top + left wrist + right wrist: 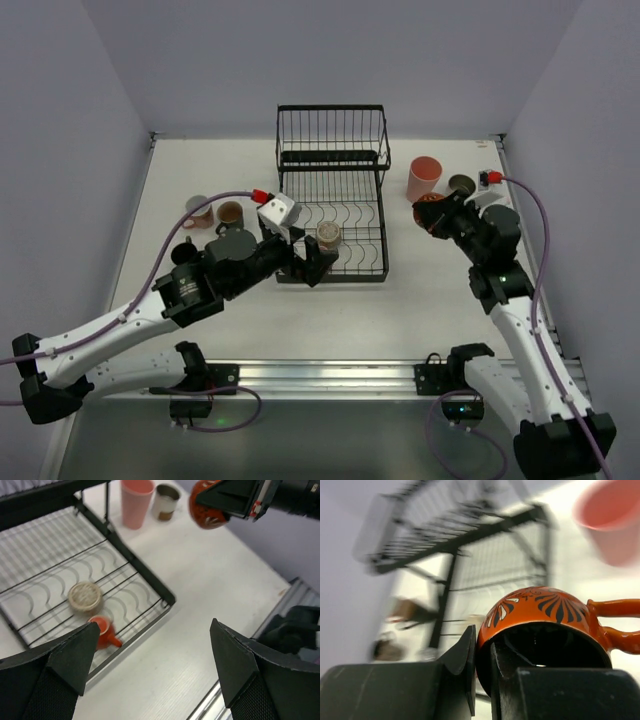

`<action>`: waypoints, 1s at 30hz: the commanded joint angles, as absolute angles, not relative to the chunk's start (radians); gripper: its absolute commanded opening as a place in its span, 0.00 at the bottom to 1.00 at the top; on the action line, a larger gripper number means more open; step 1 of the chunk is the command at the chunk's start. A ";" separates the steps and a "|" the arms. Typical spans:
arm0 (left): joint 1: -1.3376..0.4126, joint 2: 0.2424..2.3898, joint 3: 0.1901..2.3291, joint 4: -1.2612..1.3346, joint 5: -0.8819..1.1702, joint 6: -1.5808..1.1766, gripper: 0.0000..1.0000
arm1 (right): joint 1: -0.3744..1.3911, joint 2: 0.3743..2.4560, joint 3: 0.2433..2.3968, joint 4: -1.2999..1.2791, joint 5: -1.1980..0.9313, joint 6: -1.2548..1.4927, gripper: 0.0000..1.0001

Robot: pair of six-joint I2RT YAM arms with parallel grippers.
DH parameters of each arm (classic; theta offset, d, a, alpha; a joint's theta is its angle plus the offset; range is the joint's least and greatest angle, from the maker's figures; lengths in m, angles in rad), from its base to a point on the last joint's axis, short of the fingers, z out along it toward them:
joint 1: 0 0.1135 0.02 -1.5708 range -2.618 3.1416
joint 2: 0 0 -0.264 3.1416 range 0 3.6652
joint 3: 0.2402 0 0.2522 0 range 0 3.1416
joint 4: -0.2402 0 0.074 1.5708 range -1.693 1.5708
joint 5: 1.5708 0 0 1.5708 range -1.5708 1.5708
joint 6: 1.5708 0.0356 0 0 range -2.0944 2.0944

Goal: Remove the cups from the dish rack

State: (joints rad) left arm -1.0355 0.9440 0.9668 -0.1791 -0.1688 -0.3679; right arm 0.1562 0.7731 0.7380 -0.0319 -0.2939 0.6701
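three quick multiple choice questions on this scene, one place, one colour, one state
1. Where is the pink tumbler relative to the dish rack? A inside its rear basket; B on the table to its right; C on its lower tray.
2. The mug in the right claw is: A orange with black pattern; B blue; C white.
3. The left claw is: A shut on a cup; B open, empty; C shut, empty.
Answers: B, it stands on the table; A, the right wrist view shows that; B, its fingers stand wide apart with nothing between.

Dish rack [332, 190]: desk [330, 310] centre.
Tumbler [424, 178]: rack's 3 o'clock.
Cup group [230, 213]: rack's 9 o'clock.
Lower tray [362, 225]: two cups [329, 236].
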 commanded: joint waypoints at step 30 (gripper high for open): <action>-1.037 0.882 0.838 -0.451 -0.377 -0.230 1.00 | -0.209 1.736 1.104 -0.206 0.081 0.350 0.14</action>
State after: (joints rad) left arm -1.0355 0.8707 0.8375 -0.4690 -0.4004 -0.2668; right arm -0.1989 1.7420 1.0538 -0.2550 0.0807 0.3733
